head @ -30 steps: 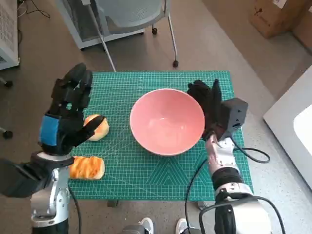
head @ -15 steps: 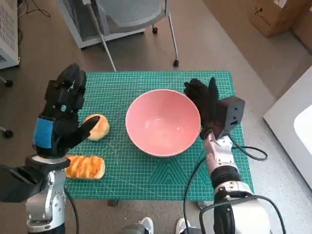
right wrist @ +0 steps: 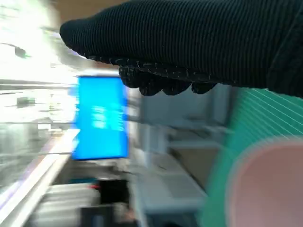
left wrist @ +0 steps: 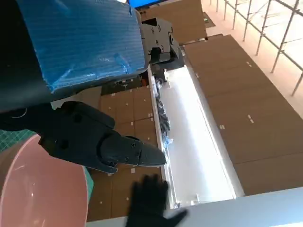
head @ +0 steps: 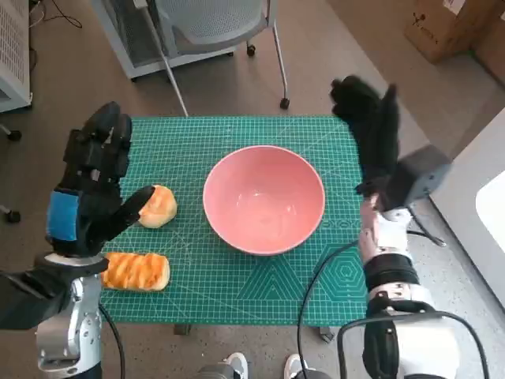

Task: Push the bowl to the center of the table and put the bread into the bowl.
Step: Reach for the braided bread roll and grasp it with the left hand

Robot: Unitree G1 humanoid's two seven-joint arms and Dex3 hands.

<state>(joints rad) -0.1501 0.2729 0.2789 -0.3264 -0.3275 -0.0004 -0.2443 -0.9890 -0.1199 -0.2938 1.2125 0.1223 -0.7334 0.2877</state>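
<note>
The bowl [head: 263, 198] sits mid-bench, so the push looks done. The right robot hand [head: 369, 134] is raised beside it, empty and spread. The left robot hand [head: 88, 189], open, hovers by the bread [head: 158, 206]; grasping it comes next.

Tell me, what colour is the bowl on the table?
Pink; the bowl shows best in the head view.
</note>
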